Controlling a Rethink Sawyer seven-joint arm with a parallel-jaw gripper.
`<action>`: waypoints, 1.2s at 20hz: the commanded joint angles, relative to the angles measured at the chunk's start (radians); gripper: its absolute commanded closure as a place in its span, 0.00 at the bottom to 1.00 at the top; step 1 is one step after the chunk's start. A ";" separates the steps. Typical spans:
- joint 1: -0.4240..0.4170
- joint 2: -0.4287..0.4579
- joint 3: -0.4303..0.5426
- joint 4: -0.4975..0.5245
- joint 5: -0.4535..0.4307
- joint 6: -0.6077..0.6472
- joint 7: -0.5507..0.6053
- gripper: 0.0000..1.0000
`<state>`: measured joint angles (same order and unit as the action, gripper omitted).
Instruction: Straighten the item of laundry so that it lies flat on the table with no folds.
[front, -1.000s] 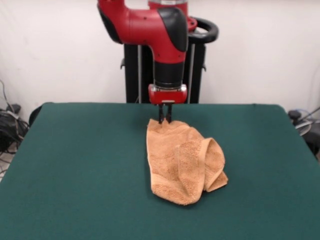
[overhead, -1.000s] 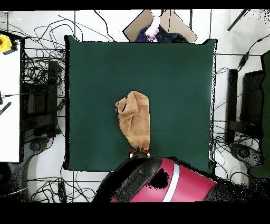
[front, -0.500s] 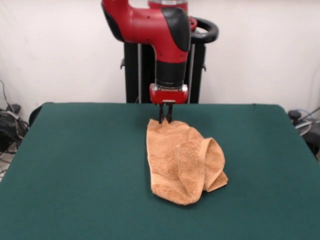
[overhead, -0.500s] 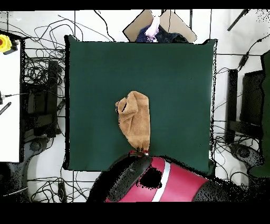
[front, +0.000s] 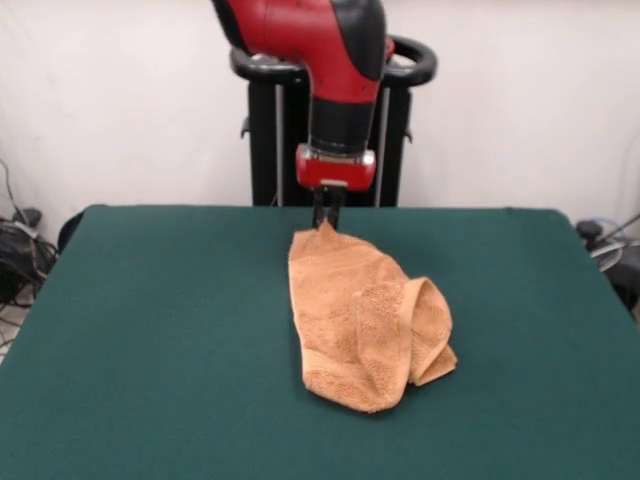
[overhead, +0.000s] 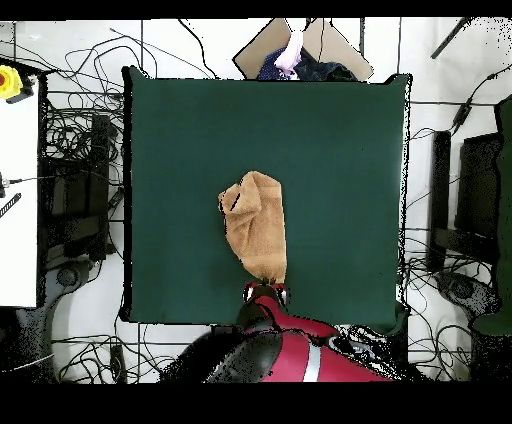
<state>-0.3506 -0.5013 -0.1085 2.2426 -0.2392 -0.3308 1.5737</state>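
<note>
The orange-tan towel (front: 365, 320) lies crumpled and folded over itself near the middle of the dark green table (front: 150, 330). In the front view its far corner is drawn up into a peak at my gripper (front: 326, 224), which is shut on that corner and holds it a little above the cloth. The rest of the towel trails toward the camera, with a rolled fold on its right side. In the overhead view the towel (overhead: 255, 225) runs from mid-table toward the robot's edge, where the gripper (overhead: 267, 290) pinches its end a little above the table (overhead: 330, 150).
The robot's black pedestal (front: 330, 150) stands behind the table's far edge. Cables and equipment lie on the floor around the table (overhead: 70, 180). Pieces of cloth and cardboard (overhead: 295, 50) show beyond the table's far side in the overhead view.
The gripper has risen and drawn back slightly toward the robot, pulling the towel's held corner up into a taut peak. The arm's upper link has swung upward.
</note>
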 joint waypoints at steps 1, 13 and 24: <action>0.037 -0.290 0.049 0.003 0.131 0.305 0.186 1.00; 0.076 -0.377 0.023 0.005 0.141 0.413 0.196 1.00; 0.164 -0.507 -0.050 -0.054 0.145 0.557 0.164 1.00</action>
<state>-0.2384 -0.9621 -0.1234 2.2636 -0.1418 0.0876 1.5737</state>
